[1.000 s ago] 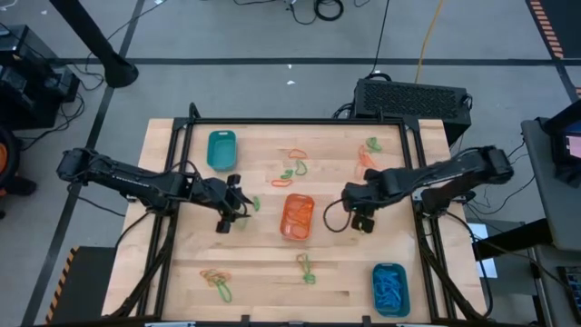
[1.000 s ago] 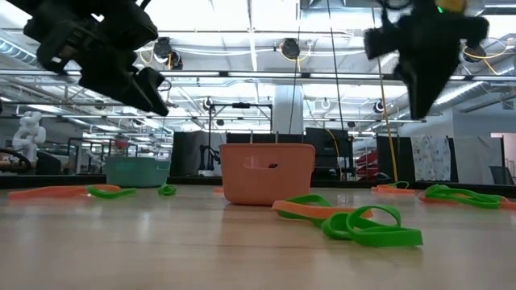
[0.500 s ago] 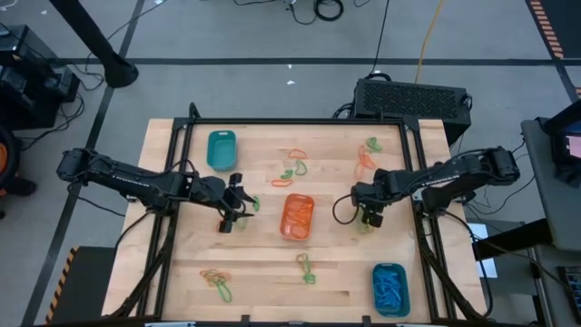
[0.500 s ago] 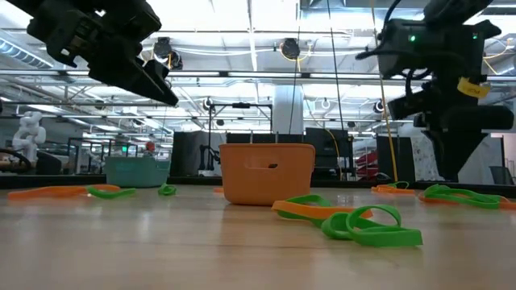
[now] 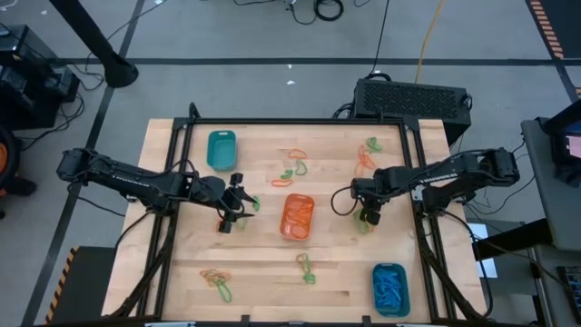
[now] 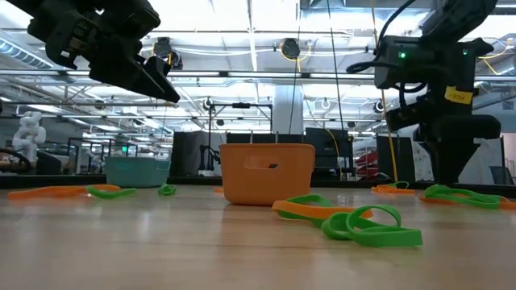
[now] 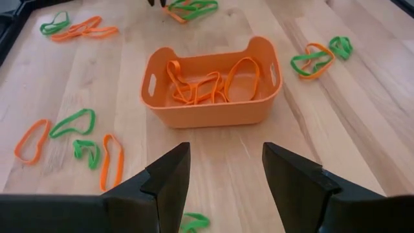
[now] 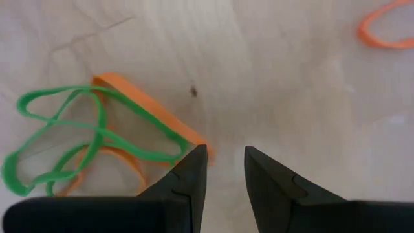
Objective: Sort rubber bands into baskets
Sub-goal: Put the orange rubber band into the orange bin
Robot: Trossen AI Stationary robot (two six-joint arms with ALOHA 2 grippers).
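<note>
Pale wooden tabletop carries the work. Right pincer, jaws slightly apart and empty, hovers low over an orange rubber band tangled with a green loop, just beside one fingertip. Left pincer, jaws wide apart, waits facing the orange plastic basket.

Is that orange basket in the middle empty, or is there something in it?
Not empty. The orange basket holds several orange rubber bands lying loose on its floor.

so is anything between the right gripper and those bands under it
Nothing visible. The right gripper is open just above the bare table, and the tangled orange rubber band and green rubber band lie right beside its fingertips.
</note>
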